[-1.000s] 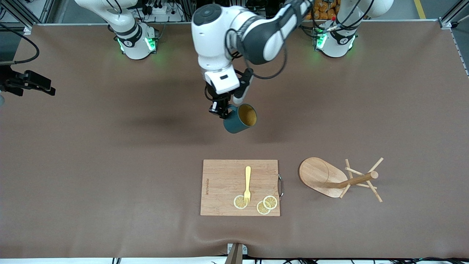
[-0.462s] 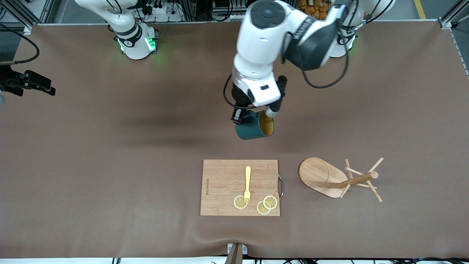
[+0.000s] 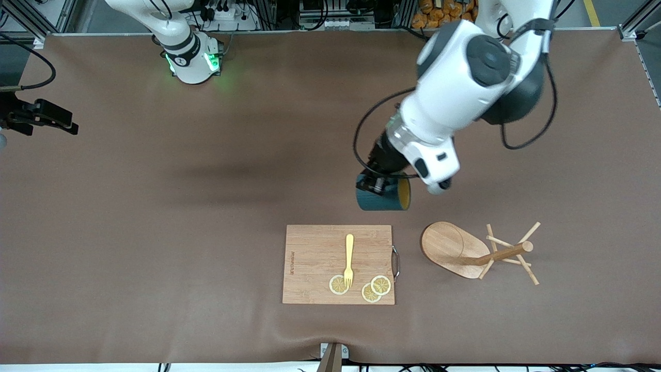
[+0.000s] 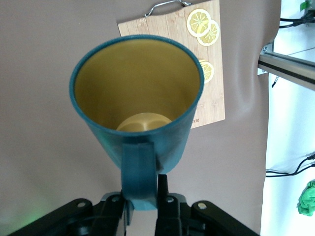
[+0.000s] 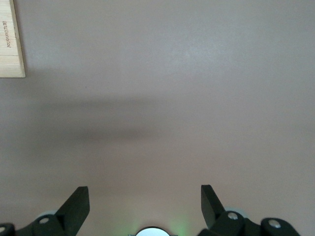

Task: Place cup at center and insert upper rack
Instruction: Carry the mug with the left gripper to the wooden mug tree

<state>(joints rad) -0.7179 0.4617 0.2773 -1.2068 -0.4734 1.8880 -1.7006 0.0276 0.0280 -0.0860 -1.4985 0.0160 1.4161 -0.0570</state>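
The cup is dark teal with a yellowish inside. It hangs tilted on its side over the bare mat, close to the cutting board's corner and the upper rack. My left gripper is shut on the cup's handle, which sits between the fingers, and the cup opens toward the wrist. The upper rack, a light wooden mug tree, stands upright with its oval base toward the board. My right gripper waits open over bare mat and holds nothing. It is at the left edge of the front view.
A wooden cutting board lies near the front camera, carrying a yellow fork and three lemon slices. Its metal handle faces the rack. My right gripper hangs at the right arm's end of the table.
My left arm has carried the cup from over the table's middle toward the left arm's end, closer to the board and the rack. The right arm has not moved.
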